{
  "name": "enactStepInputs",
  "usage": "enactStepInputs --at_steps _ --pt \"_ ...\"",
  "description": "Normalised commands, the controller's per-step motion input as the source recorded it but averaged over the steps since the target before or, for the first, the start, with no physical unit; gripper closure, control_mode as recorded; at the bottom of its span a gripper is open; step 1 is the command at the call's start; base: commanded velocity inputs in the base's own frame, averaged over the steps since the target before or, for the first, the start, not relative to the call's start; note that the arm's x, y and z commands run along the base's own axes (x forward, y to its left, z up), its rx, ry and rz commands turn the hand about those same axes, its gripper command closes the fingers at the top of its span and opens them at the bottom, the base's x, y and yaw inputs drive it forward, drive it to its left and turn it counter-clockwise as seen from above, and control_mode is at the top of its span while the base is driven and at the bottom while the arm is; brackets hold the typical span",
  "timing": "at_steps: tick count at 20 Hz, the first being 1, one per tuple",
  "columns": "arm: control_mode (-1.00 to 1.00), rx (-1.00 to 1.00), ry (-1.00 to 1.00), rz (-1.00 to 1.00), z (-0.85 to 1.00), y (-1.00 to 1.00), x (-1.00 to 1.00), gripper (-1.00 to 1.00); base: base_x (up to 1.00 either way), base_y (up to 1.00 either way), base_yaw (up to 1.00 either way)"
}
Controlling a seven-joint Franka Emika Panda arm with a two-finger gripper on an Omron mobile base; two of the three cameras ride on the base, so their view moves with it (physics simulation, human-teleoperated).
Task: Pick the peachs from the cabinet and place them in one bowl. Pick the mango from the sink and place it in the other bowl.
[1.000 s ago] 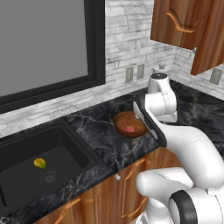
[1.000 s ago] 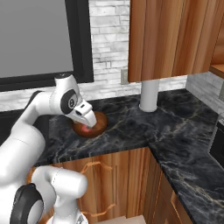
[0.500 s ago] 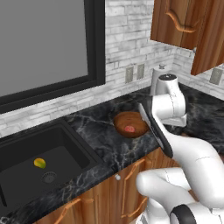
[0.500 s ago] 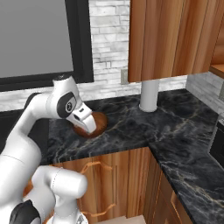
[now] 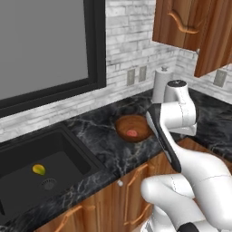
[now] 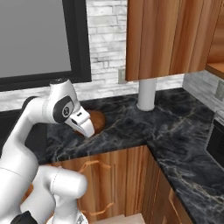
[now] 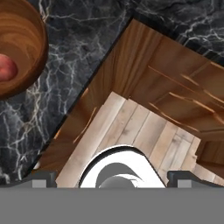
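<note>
Sitting in the brown wooden bowl (image 5: 133, 128) on the dark surface (image 5: 105, 144) is one peach (image 5: 131, 133), the mango (image 5: 39, 169) lies in the sink (image 5: 27, 158), and the tool (image 7: 111, 177) is wide open and holds nothing

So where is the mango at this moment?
In the left base view the mango lies on the floor of the black sink, at the lower left of the picture, just above and left of the round metal drain.
</note>
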Motion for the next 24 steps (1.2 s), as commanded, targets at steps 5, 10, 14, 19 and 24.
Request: enactStepInputs --at_steps 5,10,14,19,24 --pt "1.0 0.0 0.0 0.0 0.0 0.0 0.0 -1.0 -0.27 -0.17 -0.09" --pt "1.0 0.0 0.0 0.0 0.0 0.0 0.0 -1.0 -0.18 -0.21 -0.13" --pt "1.0 0.0 0.0 0.0 0.0 0.0 0.0 -1.0 -0.03 -0.07 -0.34" --pt "1.0 0.0 0.0 0.0 0.0 0.0 0.0 -1.0 -0.01 -0.05 -0.5" --pt "1.0 0.0 0.0 0.0 0.0 0.0 0.0 -1.0 0.0 -0.05 -0.65"
